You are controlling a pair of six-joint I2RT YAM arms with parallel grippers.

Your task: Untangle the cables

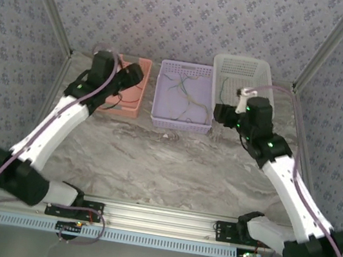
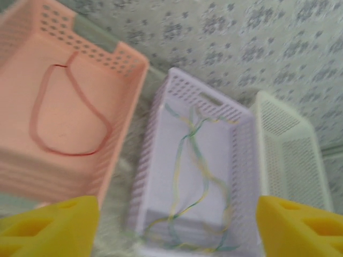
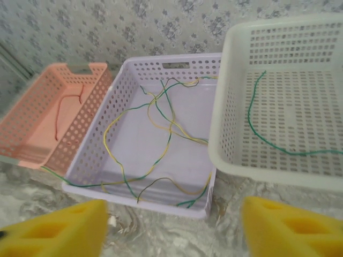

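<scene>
Top cam sits high behind the arms [image 1: 54, 126], looking down at the whole grey marbled bench [image 1: 165, 167]; both wrist cams hover close, sharing the perforated lilac plastic basket [image 3: 94, 152].

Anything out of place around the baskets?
Yes. One green wire trails out at the near-left corner of the purple basket onto the table, next to the pink basket. It is half spilled rather than contained.
</scene>
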